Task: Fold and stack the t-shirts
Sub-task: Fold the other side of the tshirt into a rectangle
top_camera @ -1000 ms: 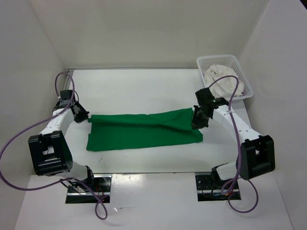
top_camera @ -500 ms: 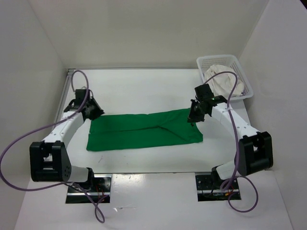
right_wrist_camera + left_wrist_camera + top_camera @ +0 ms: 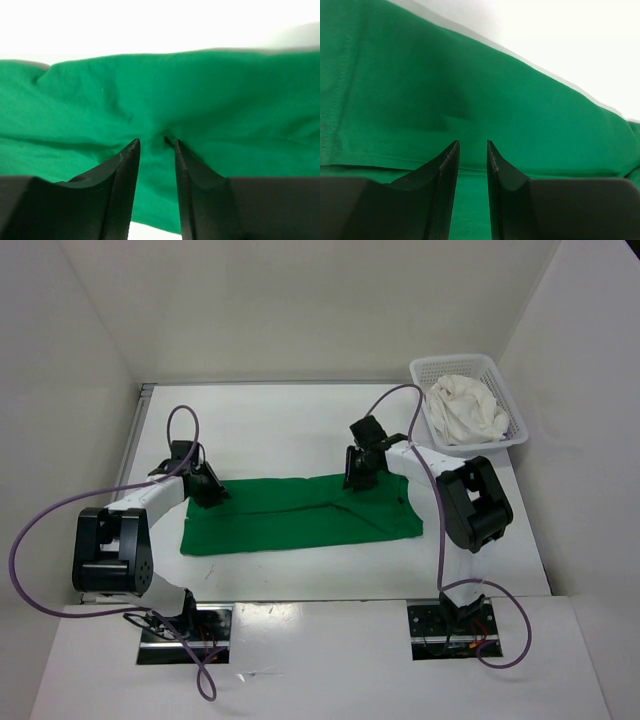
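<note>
Cloth of the green t-shirt (image 3: 300, 515) lies flat on the table (image 3: 280, 420), folded into a long band that runs left to right across the middle. A slanting fold crosses its right half.

My left pincer (image 3: 210, 490) sits over the far left corner of that band. In its wrist view the two dark fingers (image 3: 445, 170) stand a little apart, with a narrow slot between them. Green shows through the slot and nothing is pinched there, so this pincer is slightly open and holds nothing.

My right pincer (image 3: 360, 472) is at the far edge of the shirt, right of the middle. Its fingers (image 3: 125, 170) are parted too, tips down close to a small pucker in the cloth. I see fabric through the gap but no grip on it.

At the far right corner of the table stands a white mesh basket (image 3: 425, 370) with a crumpled white t-shirt (image 3: 465, 410) inside, well apart from the green one.
</note>
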Controlling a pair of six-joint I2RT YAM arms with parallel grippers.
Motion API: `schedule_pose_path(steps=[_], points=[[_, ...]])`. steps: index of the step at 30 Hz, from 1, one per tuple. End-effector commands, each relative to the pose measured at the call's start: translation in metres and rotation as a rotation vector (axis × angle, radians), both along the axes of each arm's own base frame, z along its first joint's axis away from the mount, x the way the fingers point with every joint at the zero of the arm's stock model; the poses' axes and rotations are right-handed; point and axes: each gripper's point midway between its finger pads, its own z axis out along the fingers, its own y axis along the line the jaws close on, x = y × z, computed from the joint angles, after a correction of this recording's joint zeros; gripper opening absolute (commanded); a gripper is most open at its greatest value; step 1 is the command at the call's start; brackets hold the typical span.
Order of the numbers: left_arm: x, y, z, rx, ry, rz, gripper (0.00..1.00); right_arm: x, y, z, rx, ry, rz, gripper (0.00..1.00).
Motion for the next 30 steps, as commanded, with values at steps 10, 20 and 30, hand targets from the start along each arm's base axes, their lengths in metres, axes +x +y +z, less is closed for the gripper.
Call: schedule_pose_path(steps=[10,20,30], points=[[0.003,0.000,-0.005,-0.029,-0.015,0.015,0.35,0.017,0.000,-0.008,-0.098,-0.068,-0.015,0.42],[0.008,0.003,-0.004,-0.034,-0.023,0.032,0.35,0.000,0.013,-0.008,-0.112,-0.024,0.036,0.20],[0.013,0.001,0.001,-0.046,-0.040,0.035,0.35,-0.042,0.014,0.010,-0.083,0.036,0.075,0.05]])
